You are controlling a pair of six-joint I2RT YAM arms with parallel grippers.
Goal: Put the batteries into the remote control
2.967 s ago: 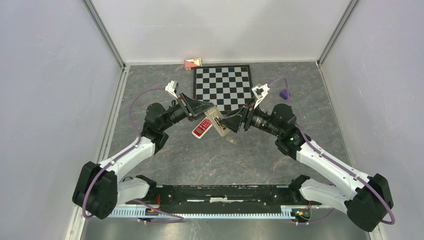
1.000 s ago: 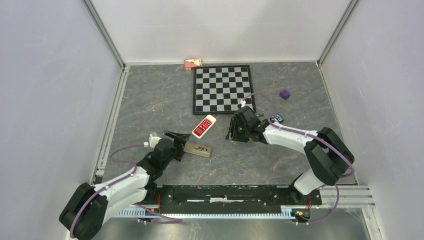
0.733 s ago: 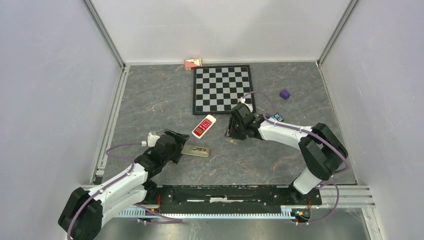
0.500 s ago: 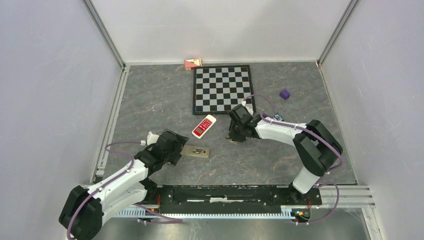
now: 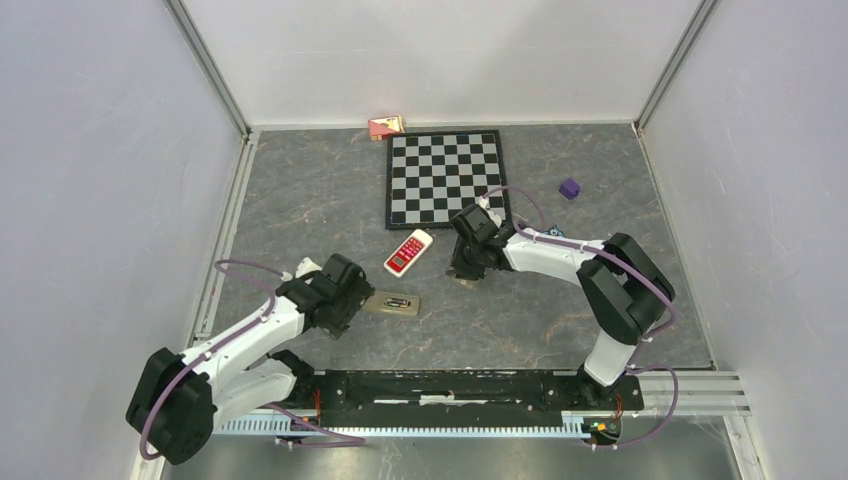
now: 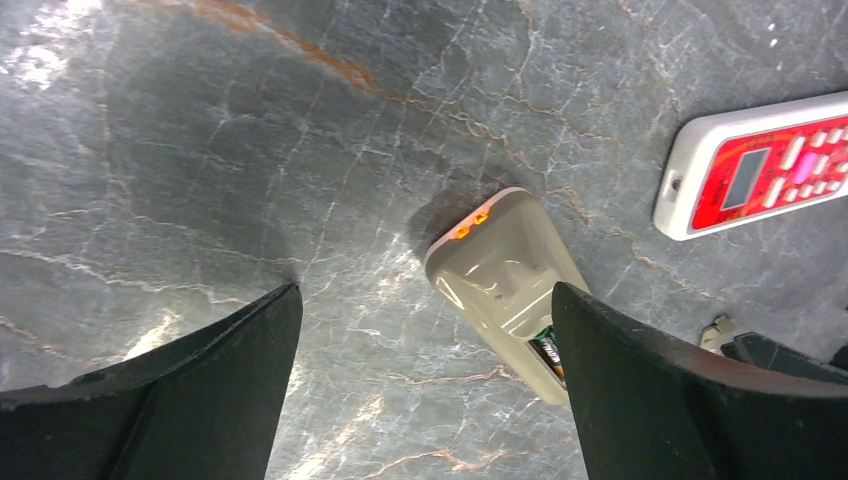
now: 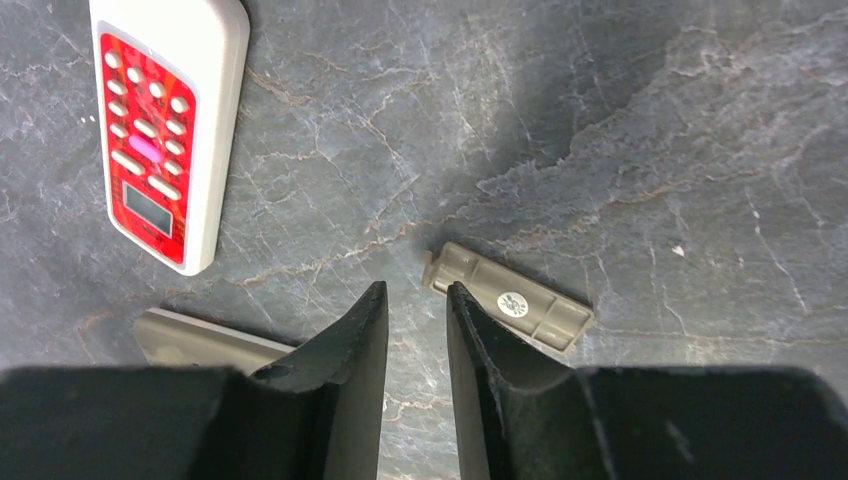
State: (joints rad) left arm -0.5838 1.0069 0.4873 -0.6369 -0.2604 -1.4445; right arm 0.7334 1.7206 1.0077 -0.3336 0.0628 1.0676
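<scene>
Top view: left gripper (image 5: 356, 299) is at the left end of the grey open-backed remote control (image 5: 392, 303), well short of the black-and-white chessboard (image 5: 445, 178). Right gripper (image 5: 464, 271) points down at the slate table (image 5: 300, 200), right of the red-and-white button remote (image 5: 408, 252).

Left wrist: left gripper (image 6: 425, 292) jaws spread wide, empty. The grey remote (image 6: 503, 270) lies between them, with one dark cylindrical battery (image 6: 548, 353) seated in its bay.

Right wrist: right gripper (image 7: 415, 297) jaws are a narrow slit apart, pinching nothing. Grey plastic battery cover (image 7: 510, 300) lies flat just beside the right finger; contact unclear.
</scene>
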